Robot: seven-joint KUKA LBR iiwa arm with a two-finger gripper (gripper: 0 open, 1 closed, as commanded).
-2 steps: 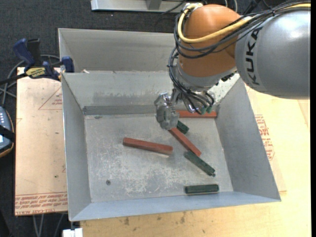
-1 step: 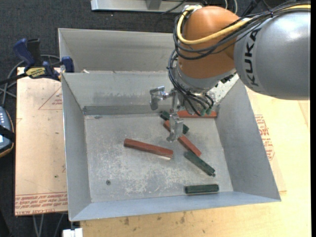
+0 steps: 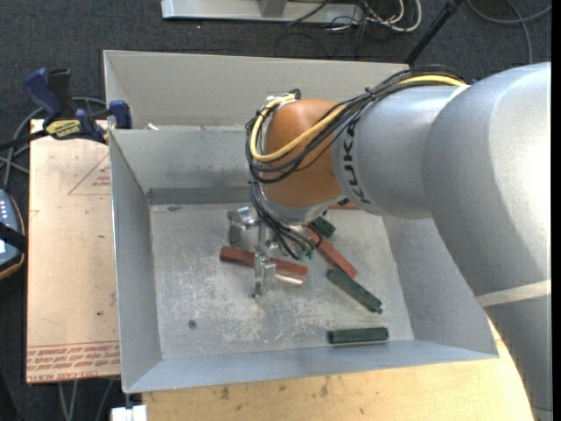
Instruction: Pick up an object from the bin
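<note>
Near the middle of the bin [image 3: 131, 235], the gripper [image 3: 261, 279] is low over a red stick [image 3: 235, 254]. I cannot tell if it is wide or narrow. From it, a second red stick [image 3: 340, 260] lies at 3 o'clock, a green stick [image 3: 355, 290] at 4 o'clock

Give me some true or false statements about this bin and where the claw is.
1. The claw is over a reddish-brown bar in the middle of the bin. True.
2. A dark green bar lies alone by the wall at the view's bottom. True.
3. A yellow ball lies in the bin. False: bars lie there, reddish-brown and dark green.
4. The robot reaches in from the view's left. False: the arm enters from the view's right.
</note>
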